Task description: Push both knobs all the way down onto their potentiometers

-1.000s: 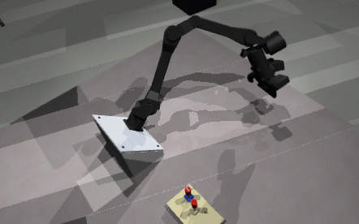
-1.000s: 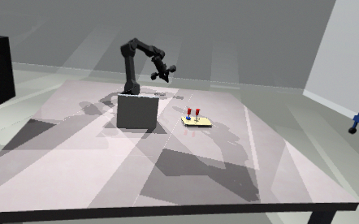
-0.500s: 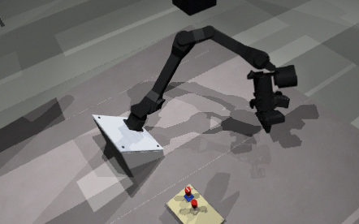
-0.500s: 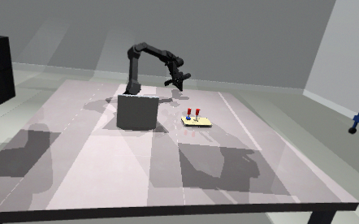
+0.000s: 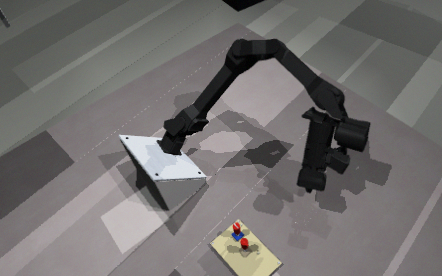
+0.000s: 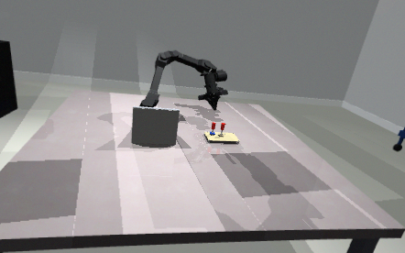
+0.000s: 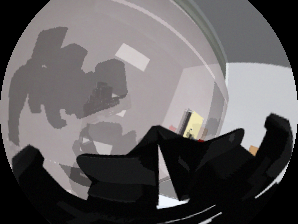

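Since the board (image 5: 256, 257) (image 6: 230, 138) (image 7: 196, 120) seemed easy to break, my jaws, together and empty, needed to press the hard red knobs (image 5: 236, 228) (image 6: 223, 126) (image 7: 201, 141) softly on top.

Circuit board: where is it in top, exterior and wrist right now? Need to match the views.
Top: bottom edge, just right of centre, the yellow board.
Exterior: slightly right of centre, about mid-height.
Wrist: right of centre, just below mid-height, partly hidden by the claw.
Shared landmark: red on the knobs, clear in top and exterior; only a red sliver in wrist.
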`<move>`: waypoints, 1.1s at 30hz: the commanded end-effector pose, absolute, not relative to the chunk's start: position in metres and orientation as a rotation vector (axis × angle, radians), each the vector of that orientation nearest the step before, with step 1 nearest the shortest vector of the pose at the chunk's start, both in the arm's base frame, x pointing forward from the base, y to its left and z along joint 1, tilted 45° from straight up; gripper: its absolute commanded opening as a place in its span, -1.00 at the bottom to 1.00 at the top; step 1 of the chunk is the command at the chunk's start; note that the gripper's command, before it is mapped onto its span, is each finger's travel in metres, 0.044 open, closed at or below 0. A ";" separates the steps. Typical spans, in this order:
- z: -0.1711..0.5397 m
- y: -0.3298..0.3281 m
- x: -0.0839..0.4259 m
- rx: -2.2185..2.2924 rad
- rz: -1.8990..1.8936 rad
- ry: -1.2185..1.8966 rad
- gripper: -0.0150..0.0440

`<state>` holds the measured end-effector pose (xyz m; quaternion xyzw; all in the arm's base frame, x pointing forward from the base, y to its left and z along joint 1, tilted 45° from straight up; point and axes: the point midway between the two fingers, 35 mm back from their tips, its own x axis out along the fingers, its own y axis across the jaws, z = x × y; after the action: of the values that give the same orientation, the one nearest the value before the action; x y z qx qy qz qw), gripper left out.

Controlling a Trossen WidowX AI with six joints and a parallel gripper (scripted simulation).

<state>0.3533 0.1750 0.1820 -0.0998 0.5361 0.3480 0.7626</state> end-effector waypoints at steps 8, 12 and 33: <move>0.128 0.101 0.364 0.035 0.673 1.406 -0.49; 0.112 0.075 0.363 0.150 0.640 1.477 -0.49; 0.062 -0.014 0.343 0.672 0.545 1.642 -0.49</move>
<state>0.3435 -0.0153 0.0625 0.2838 0.7102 0.2309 0.6015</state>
